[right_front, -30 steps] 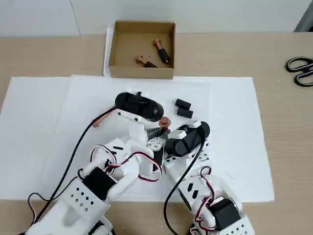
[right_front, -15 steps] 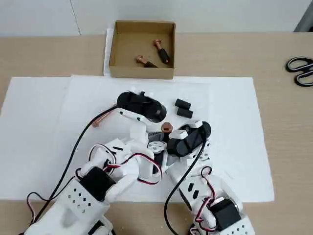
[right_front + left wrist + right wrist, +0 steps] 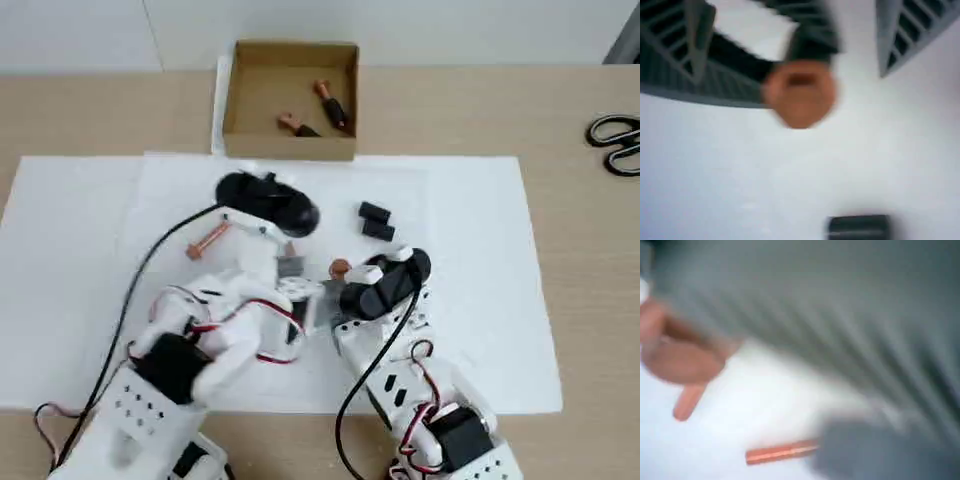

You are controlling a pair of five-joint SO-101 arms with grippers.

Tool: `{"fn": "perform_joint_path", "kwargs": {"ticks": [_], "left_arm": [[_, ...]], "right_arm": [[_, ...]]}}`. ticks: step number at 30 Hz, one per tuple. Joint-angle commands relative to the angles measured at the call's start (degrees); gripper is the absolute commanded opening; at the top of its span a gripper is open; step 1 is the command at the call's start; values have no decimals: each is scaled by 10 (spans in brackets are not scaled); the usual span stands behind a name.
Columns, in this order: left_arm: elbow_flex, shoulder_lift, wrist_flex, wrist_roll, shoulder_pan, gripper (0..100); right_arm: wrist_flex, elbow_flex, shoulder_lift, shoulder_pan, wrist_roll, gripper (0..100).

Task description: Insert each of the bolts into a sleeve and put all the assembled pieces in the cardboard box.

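- Covering most of the wooden bench (image 3: pixel 80 110), a white paper sheet (image 3: pixel 70 300) carries the parts; scissors (image 3: pixel 614 140) lie at the right edge.
- The cardboard box (image 3: pixel 290 148) stands at the far side with two assembled pieces (image 3: pixel 331 103) inside.
- Two black sleeves (image 3: pixel 373 211) lie side by side right of centre.
- A loose bolt (image 3: pixel 208 240) lies on the left of the sheet.
- The left claw (image 3: pixel 292 268) is spread wide, its fingers (image 3: pixel 685 55) on either side of a copper-headed bolt (image 3: pixel 340 267).
- That bolt sits just left of the right claw (image 3: pixel 350 278); whether this claw grips it cannot be told.
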Motion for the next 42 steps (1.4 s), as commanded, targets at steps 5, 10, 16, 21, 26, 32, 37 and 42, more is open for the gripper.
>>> {"fn": "perform_joint_path", "kwargs": {"ticks": [5, 10, 16, 21, 26, 32, 37, 42], "left_arm": [[-34, -99, 46, -118, -167, 221], [-33, -119, 89, -121, -230, 221], [-33, -86, 124, -118, -234, 220], [-34, -81, 120, -118, -235, 218], [-34, -81, 120, -118, -235, 218], [-33, -81, 120, -118, -236, 218], [-32, -78, 120, -118, -236, 218], [-24, -77, 119, -119, -236, 218]], "right_arm": [[-14, -12, -5, 3, -2, 4], [3, -17, -4, 81, -1, 4], [69, -136, 33, 172, 43, 4], [16, -311, 242, 175, 58, 4], [-74, -517, 521, 174, 57, 4], [-212, -746, 831, 174, 56, 4], [-313, -904, 1054, 172, 57, 4], [-337, -1068, 1233, 153, 59, 4]]}}
